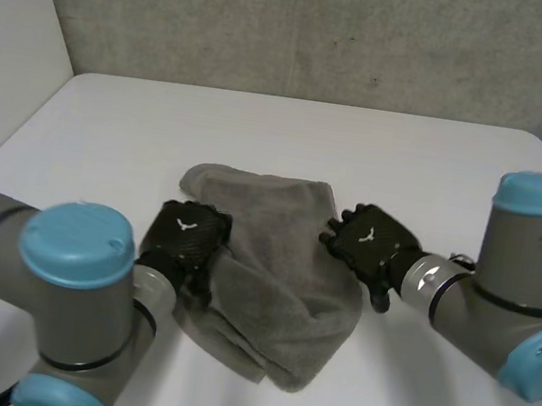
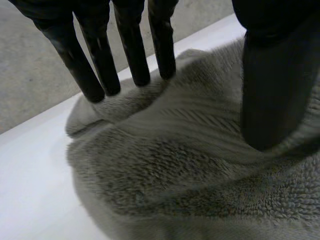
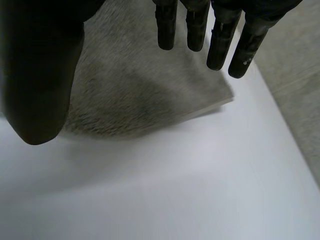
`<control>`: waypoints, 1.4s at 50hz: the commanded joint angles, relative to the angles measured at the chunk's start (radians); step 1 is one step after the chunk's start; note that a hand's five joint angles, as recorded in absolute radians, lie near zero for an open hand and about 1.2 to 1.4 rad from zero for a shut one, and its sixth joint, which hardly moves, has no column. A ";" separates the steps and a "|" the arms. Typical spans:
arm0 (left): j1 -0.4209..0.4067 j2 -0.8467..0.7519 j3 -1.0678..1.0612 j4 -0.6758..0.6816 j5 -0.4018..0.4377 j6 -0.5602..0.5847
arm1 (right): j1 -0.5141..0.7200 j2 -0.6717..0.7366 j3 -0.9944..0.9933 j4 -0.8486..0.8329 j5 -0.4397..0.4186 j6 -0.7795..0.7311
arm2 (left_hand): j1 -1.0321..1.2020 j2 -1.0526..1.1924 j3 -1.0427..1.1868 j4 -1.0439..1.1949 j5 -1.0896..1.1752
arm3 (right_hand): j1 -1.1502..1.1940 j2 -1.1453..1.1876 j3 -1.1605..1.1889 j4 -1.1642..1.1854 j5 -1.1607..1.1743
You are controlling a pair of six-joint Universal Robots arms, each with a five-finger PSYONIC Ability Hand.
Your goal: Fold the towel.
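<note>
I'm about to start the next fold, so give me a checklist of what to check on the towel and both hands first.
1. The towel sits wholly on the table: ok, well inside the visible edges.
2. The towel lies flat: not ok, it is bunched and creased.
3. The left hand is on the towel: ok, its straight fingers rest on a fold at the left side.
4. The left hand has a grip: not ok, nothing is pinched.
5. The right hand is at the towel's right edge: ok, its fingers are straight over it.
6. The right hand touches the towel: cannot tell.
</note>
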 commanded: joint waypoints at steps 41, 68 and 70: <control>0.306 0.056 0.003 0.107 -0.117 0.406 | 0.229 0.382 -0.560 -0.079 0.144 0.199 | -0.508 -0.504 -0.511 -0.520 -0.662 | 0.103 0.085 0.094 0.079 0.094; 0.160 0.187 -0.320 0.095 0.058 0.340 | 0.221 0.824 -1.234 0.082 0.195 0.047 | -0.238 -0.233 -0.241 -0.250 -0.392 | 0.358 0.341 0.350 0.334 0.350; 0.159 0.161 -0.296 0.094 0.056 0.328 | 0.221 0.830 -1.241 0.080 0.195 0.047 | -0.250 -0.245 -0.253 -0.262 -0.404 | 0.382 0.365 0.374 0.358 0.373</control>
